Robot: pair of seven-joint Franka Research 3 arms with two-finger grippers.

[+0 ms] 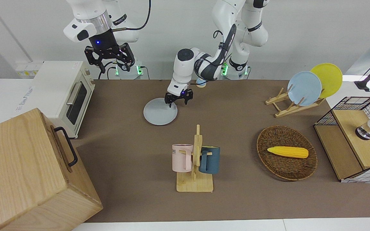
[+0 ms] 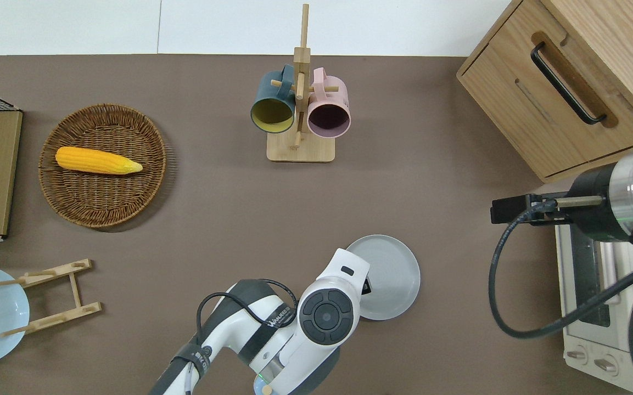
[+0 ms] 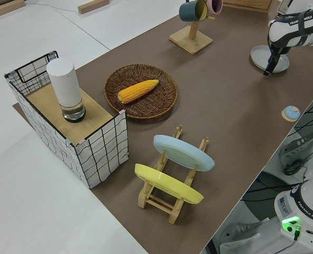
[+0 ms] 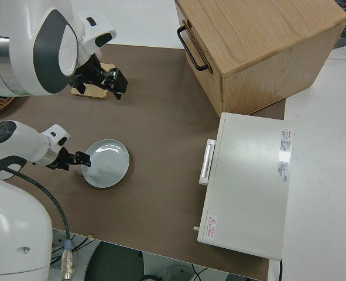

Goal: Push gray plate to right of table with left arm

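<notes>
A corn cob [image 1: 288,152] lies in a wicker basket [image 1: 287,171]; two mugs [image 1: 196,158] apparently hang on a rack.

Left claw [image 1: 178,100] low, fingers spread; right arm parked

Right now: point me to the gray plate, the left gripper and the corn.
gray plate [image 2: 393,274], overhead view, bare centre of the plate.
left gripper [image 1: 178,99], front view, midway between its open fingertips.
corn [image 1: 287,152], front view, middle of the cob.
</notes>
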